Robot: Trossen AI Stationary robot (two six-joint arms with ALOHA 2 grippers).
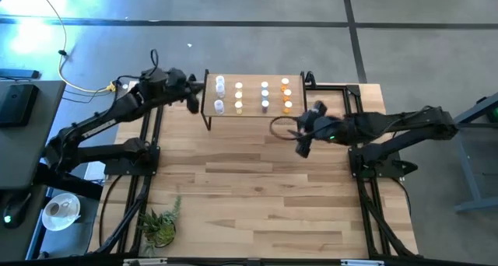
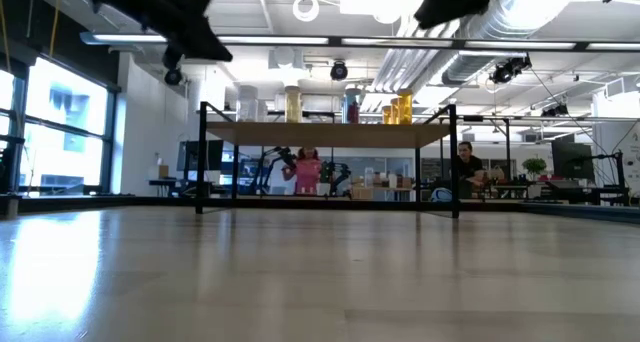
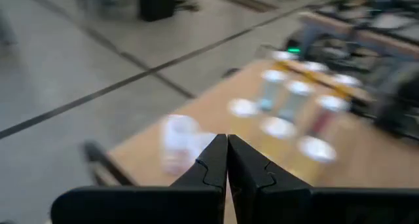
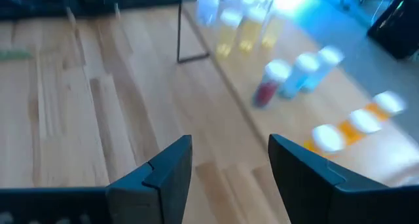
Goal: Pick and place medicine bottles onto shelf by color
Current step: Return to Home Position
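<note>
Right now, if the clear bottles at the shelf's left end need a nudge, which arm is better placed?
Left. The left gripper, shut, sits just off the left end of the shelf, beside the clear bottles. The right gripper, open, hangs off the opposite end, near the orange bottles.

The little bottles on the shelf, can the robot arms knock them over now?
The left gripper, fingers shut, hangs right beside the small clear white-capped bottles at the left end of the low light-wood shelf; a sideways swing might tip them.
The right gripper, fingers open, hovers near the small orange white-capped bottles at the right end; it might clip them or the thin black legs, shaking every bottle.
</note>
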